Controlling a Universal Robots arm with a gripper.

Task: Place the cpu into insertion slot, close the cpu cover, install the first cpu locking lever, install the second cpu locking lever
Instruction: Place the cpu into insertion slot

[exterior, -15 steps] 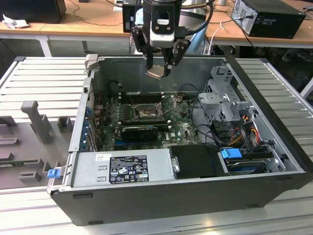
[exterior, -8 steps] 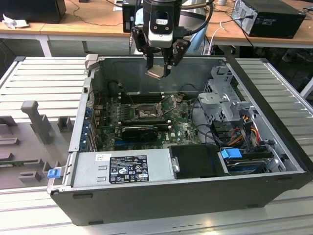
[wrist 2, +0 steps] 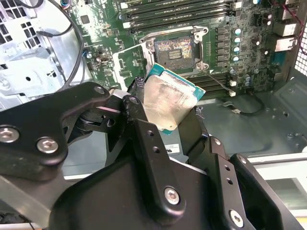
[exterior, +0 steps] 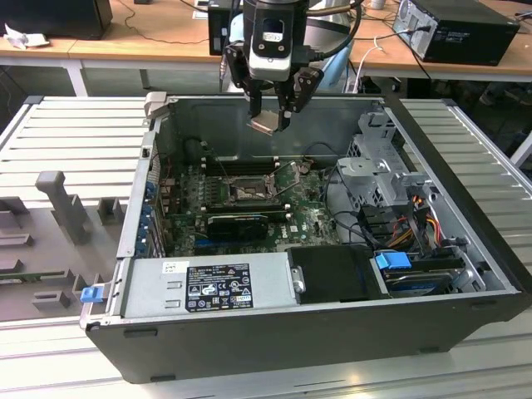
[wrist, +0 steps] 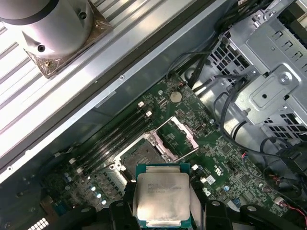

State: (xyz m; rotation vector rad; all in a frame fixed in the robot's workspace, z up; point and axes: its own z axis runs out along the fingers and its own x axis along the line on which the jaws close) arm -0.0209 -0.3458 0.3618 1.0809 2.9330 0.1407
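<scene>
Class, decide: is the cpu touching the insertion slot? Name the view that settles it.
Apart. In the exterior view the cpu, gripped by the tool, hangs high above the insertion slot, with clear space between them.

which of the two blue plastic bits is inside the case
The blue tab on the exterior view's right, beside the drives; the blue clip on its left juts outside the case corner.

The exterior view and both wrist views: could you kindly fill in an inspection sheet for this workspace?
Surface: ribbed metal table carrying an open computer case.
Job's things: cpu held above the board; insertion slot empty; cpu cover open.
Clutter: grey fixtures on the table, at the exterior view's left.
Grippers: gripper over the case, jaws shut on the cpu.
Cables: coloured wires beside the drive cage.
Surroundings: wooden desks with a black box behind.
</scene>
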